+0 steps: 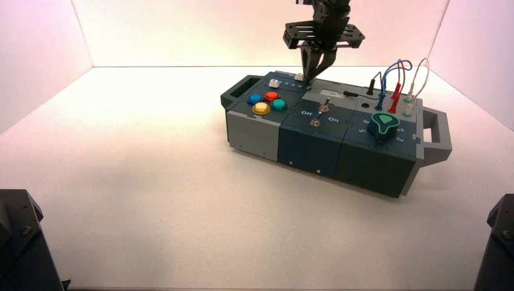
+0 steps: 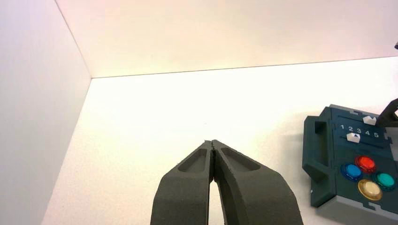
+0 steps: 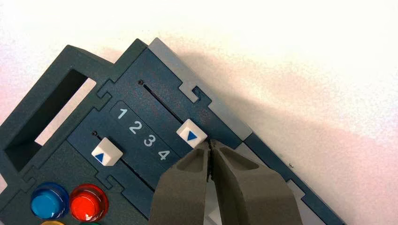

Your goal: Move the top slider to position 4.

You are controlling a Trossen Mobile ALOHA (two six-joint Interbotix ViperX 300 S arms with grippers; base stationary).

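Observation:
The top slider (image 3: 191, 133) is a small white knob with a blue triangle in the far slot of the teal box (image 1: 315, 142). In the right wrist view it stands about level with the printed 4. My right gripper (image 3: 210, 143) is shut with nothing between its fingers, its tips right against the knob's side away from the 1. From above, the right gripper (image 1: 310, 77) reaches down at the box's back edge beside the top slider (image 1: 299, 77). My left gripper (image 2: 212, 142) is shut and held off to the left of the box, over the white floor.
A second white slider knob (image 3: 106, 152) sits in the nearer slot, about level with the 2. Blue (image 1: 255, 99), red (image 1: 271, 96), green (image 1: 279, 104) and yellow (image 1: 261, 108) buttons lie in front of it. Toggle switches (image 1: 321, 112), a teal knob (image 1: 383, 125) and plugged wires (image 1: 394, 85) fill the box's right side.

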